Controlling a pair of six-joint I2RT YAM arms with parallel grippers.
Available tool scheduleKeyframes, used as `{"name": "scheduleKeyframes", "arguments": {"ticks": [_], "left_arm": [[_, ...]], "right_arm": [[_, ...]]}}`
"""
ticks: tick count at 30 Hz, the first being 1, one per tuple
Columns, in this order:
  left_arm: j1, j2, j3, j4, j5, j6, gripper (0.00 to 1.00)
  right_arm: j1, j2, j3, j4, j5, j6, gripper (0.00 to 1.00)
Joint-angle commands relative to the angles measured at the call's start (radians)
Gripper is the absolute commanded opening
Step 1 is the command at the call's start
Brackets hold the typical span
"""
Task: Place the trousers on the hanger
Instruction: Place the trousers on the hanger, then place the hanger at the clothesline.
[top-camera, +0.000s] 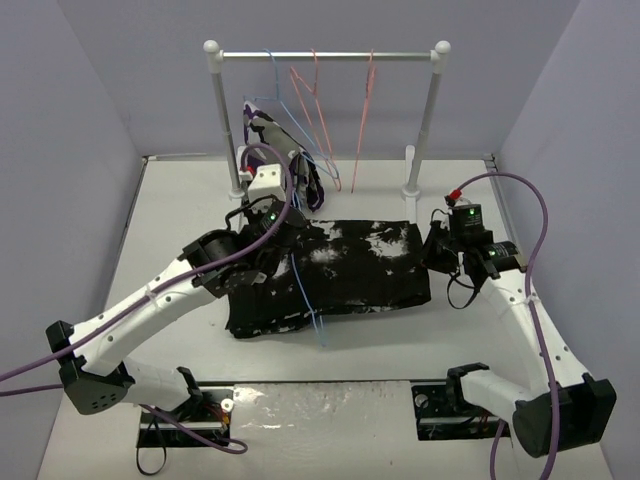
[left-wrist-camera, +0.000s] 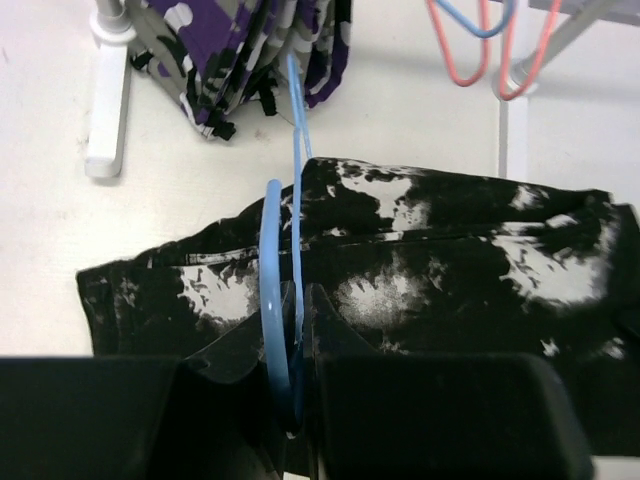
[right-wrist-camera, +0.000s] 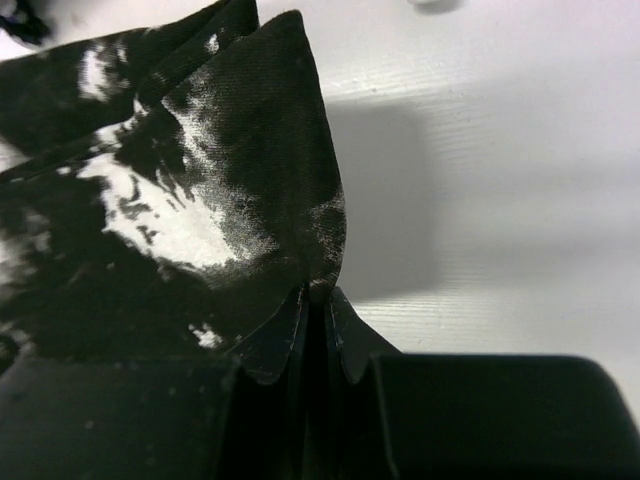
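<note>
Black, white-splotched fabric trousers (top-camera: 370, 265) are held above the surface (top-camera: 180, 200) before the metal rack (top-camera: 325, 55), thin light-blue wire hanger (left-wrist-camera: 271, 270) across them. Left tool (left-wrist-camera: 298, 310) clamps the hanger; right tool (right-wrist-camera: 318, 300) pinches the trousers' edge.

In the left wrist view the hanger (left-wrist-camera: 272, 300) vanishes between the dark fingers of the left claw (left-wrist-camera: 300, 305). There the trousers (left-wrist-camera: 450, 260) run off the right edge, and the pink hangers (left-wrist-camera: 465, 83) and purple patterned garment (left-wrist-camera: 230, 60) are cropped at the top. From above, the left arm (top-camera: 170, 295) covers the trousers' left end and part of the hanger. In the right wrist view the right claw (right-wrist-camera: 318, 300) swallows the fold's tip, and the cloth is cut off at left.
</note>
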Motion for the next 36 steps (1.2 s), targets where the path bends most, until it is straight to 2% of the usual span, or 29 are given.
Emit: {"name": "scheduleKeyframes", "arguments": {"ticks": [1,4,8,9,11,14,19,23,28,32,36], "left_arm": [[0.012,-0.046,0.224,-0.012,0.056,0.178,0.0],[0.012,-0.038,0.306,-0.031,0.119,0.196,0.0],[0.011,-0.01,0.413,-0.068,0.194,0.215,0.0],[0.011,-0.007,0.428,-0.07,0.205,0.216,0.0],[0.011,-0.001,0.458,-0.072,0.217,0.216,0.0],[0.009,0.013,0.496,-0.085,0.216,0.218,0.0],[0.006,0.064,0.58,-0.154,0.168,0.215,0.0],[0.003,0.117,0.611,-0.17,0.151,0.201,0.0],[0.0,0.159,0.558,-0.088,0.15,0.184,0.0],[-0.009,0.18,0.524,-0.038,0.092,0.156,0.0],[-0.016,0.214,0.524,0.008,0.055,0.138,0.0]], "right_arm": [[-0.014,0.035,-0.032,0.067,0.031,-0.035,0.0],[-0.01,0.057,-0.052,0.1,0.013,-0.028,0.03],[0.032,0.101,-0.073,0.146,-0.009,-0.011,0.11],[0.048,0.12,-0.074,0.155,-0.009,-0.006,0.15],[0.101,0.138,-0.069,0.172,-0.005,0.004,0.3],[0.141,0.146,-0.04,0.174,0.026,0.012,0.47],[0.152,0.111,0.053,0.125,0.097,-0.022,0.6],[0.182,0.034,0.163,0.118,0.077,-0.049,0.64],[0.238,-0.046,0.248,0.16,0.071,-0.013,0.65],[0.252,-0.104,0.236,0.234,0.022,0.045,0.65],[0.324,-0.136,0.198,0.309,-0.008,0.083,0.65]]}}
